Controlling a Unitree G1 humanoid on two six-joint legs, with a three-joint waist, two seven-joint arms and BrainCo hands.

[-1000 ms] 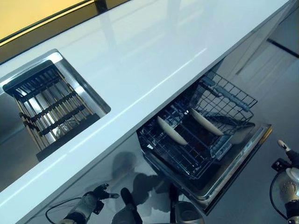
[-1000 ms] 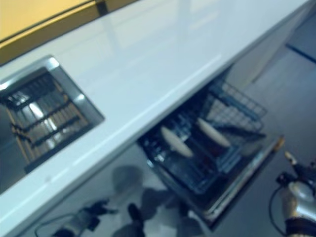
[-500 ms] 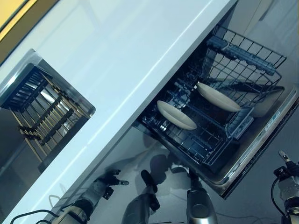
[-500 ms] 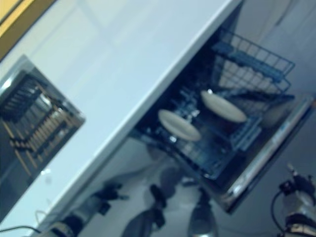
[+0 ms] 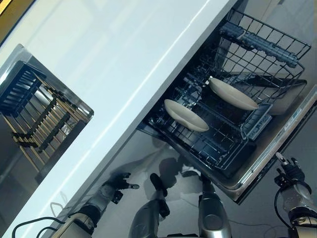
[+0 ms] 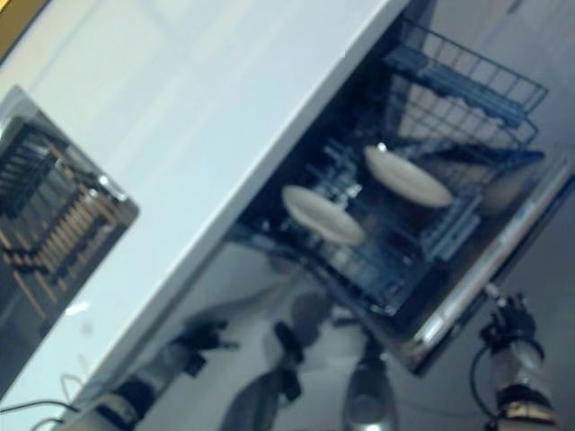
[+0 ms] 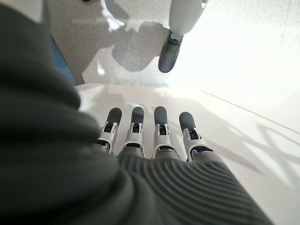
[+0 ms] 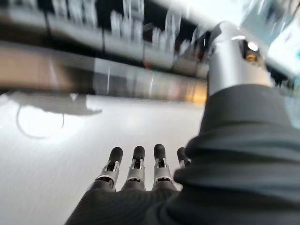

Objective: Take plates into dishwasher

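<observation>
2 cream plates (image 5: 186, 115) tilted in dishwasher rack (image 5: 257, 79) (apart); left robot hand (image 7: 154, 136), right robot hand (image 8: 136, 171) fingers straight, empty.

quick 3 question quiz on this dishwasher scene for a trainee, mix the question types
1. True or false: the left hand holds a plate.
2. How many plates stand in the dishwasher rack?
3. The wooden drying rack sits: A on the floor, B in the sink, C in the dishwasher.

Key:
1. False; its fingers are straight and hold nothing, like the right hand.
2. Two: the near plate and the far plate.
3. B.
</observation>
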